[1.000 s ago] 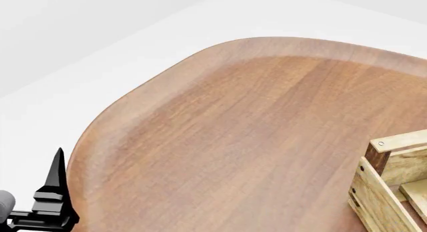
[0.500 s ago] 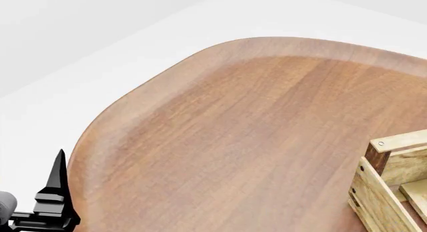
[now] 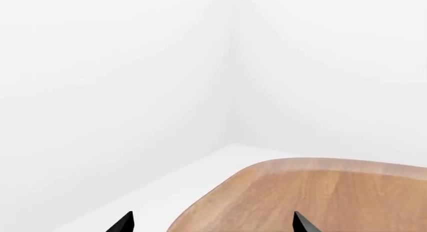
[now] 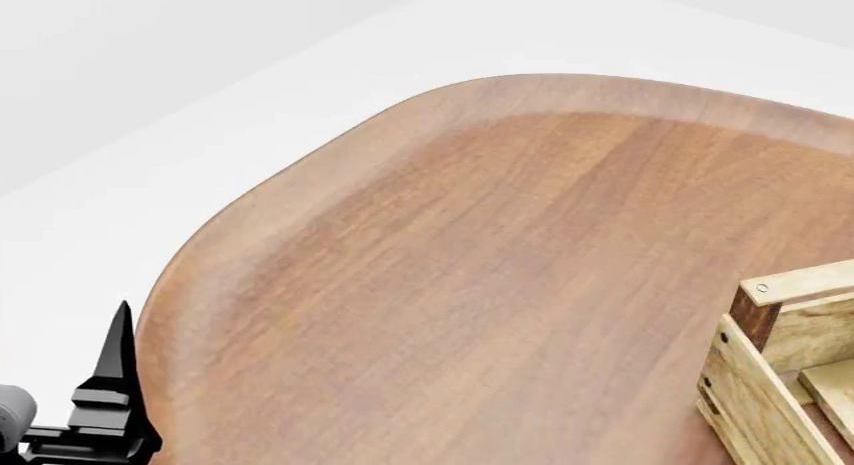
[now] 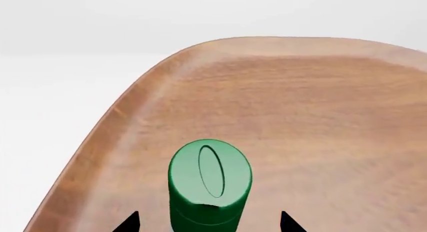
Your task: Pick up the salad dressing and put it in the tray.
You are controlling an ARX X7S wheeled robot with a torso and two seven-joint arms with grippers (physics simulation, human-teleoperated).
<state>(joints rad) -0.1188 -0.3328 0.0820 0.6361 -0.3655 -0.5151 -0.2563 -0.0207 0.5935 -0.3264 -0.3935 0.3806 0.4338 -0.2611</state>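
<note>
The salad dressing shows only in the right wrist view, as its round green cap [image 5: 210, 179] with an oval recess on top; the pale body is hidden below the frame. My right gripper [image 5: 208, 223] straddles the cap with its black fingertips [image 5: 130, 223] spread wide, and table wood shows in the gap on each side. One corner of the light-wood tray [image 4: 781, 360], with a dark brown post, shows at the right edge of the head view. My left gripper [image 4: 118, 370] is open and empty at the table's near left edge; it also shows in the left wrist view [image 3: 212, 224].
The round-cornered wooden table [image 4: 507, 255] has a raised rim and stands on a white floor by white walls. The right gripper and the bottle are out of the head view.
My left gripper has sunk very slightly in the head view. Nothing else has moved.
</note>
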